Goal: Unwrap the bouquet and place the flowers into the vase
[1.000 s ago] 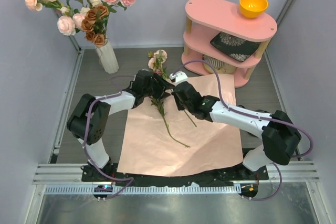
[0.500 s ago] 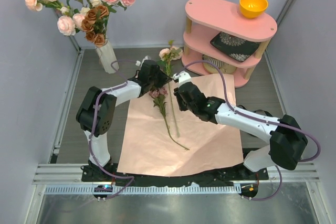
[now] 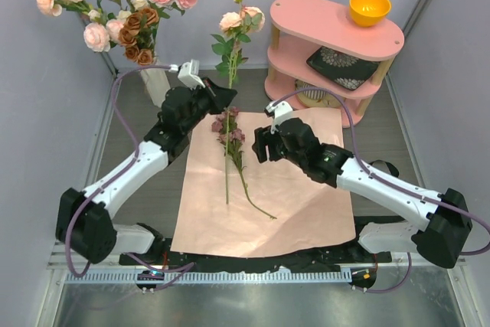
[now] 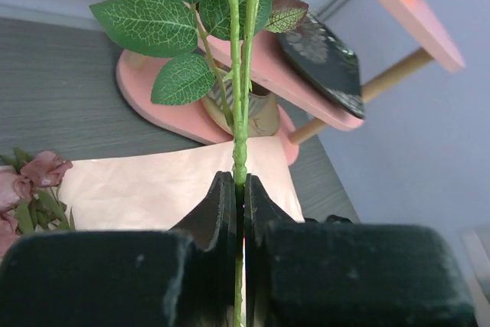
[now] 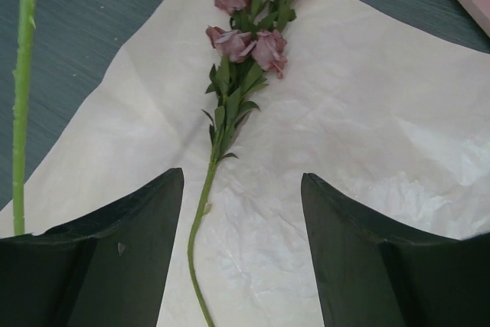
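My left gripper [image 3: 220,98] [image 4: 240,183] is shut on the green stem of a rose [image 3: 241,19] with peach and pink heads. It holds the stem upright above the back edge of the unfolded pink wrap paper [image 3: 306,204], and the lower end hangs down over the sheet. A mauve flower [image 3: 229,129] [image 5: 260,44] lies flat on the paper, its stem running toward me. Over the paper, just right of that flower, my right gripper [image 3: 261,144] [image 5: 241,178] stands open and empty. The white ribbed vase [image 3: 158,82] at the back left holds several roses.
A pink three-tier shelf [image 3: 337,44] stands at the back right with an orange bowl [image 3: 369,7] on top and a dark patterned dish below. Grey walls close in both sides. A black cloth edge lies along the paper's near side.
My left gripper closed on the rose stem and lifted it up and back, off the paper. My right gripper opened and drew slightly right. The mauve flower stayed on the sheet.
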Robot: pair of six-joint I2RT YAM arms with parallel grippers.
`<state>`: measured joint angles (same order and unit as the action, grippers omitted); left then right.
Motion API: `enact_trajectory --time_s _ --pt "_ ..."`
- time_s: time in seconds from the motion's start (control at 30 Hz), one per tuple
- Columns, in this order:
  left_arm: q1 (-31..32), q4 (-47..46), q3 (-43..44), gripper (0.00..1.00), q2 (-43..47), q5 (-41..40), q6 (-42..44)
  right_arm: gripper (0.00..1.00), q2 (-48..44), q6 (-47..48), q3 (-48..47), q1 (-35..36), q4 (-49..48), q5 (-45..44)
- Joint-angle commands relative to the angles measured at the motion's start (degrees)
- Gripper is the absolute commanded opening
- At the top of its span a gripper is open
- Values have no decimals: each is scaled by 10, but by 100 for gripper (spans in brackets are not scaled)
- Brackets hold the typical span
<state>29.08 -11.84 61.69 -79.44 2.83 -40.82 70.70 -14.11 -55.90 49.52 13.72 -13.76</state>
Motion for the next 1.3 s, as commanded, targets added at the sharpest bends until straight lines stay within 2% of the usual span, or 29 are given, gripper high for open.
enact_trajectory --time_s 0.0,0.1,0.23,0.33,0.43,0.57,0.63,0.67,0.7,0.73,0.77,0.8,0.83,0.9,0.93,1.1,1.27 --pt "8 -115 -94 0 85 59 44 70 -16 0 -3 -4 -55 162" --pt "18 -146 -133 0 136 65 60 72 -6 -6 -18 -4 -85 282" --pt "20 -152 -161 0 183 44 64 76 -2 -60 -13 -4 -196 340" --pt "21 -160 -175 0 203 36 46 77 20 -98 -16 -3 -239 350" --pt "21 -189 -188 0 213 32 12 75 69 -122 -40 4 -242 349" --pt "22 -206 -196 0 225 23 -15 66 102 -138 -54 16 -254 351" --pt "22 -212 -200 0 232 20 -26 56 106 -138 -51 18 -257 349" --pt "22 -215 -201 0 235 22 -30 45 106 -136 -48 18 -257 344" --pt "22 -216 -202 0 237 24 -42 19 103 -120 -47 18 -252 342" --pt "22 -208 -201 1 239 25 -46 4 97 -105 -48 17 -227 331" --pt "22 -195 -199 6 246 29 -50 1 92 -91 -48 17 -214 319" --pt "22 -172 -192 15 252 36 -50 1 76 -75 -45 18 -202 298" --pt "21 -112 -178 46 257 36 -46 1 67 -32 -42 18 -180 292" --pt "21 -60 -164 67 278 38 -37 1 46 13 -31 18 -161 289" --pt "21 -14 -153 70 286 38 -26 1 26 48 -27 19 -143 287" --pt "12 70 -124 82 313 64 -16 1 -20 98 0 20 -116 256" --pt "-11 95 -72 85 289 206 -12 1 -19 100 -1 23 -110 269"
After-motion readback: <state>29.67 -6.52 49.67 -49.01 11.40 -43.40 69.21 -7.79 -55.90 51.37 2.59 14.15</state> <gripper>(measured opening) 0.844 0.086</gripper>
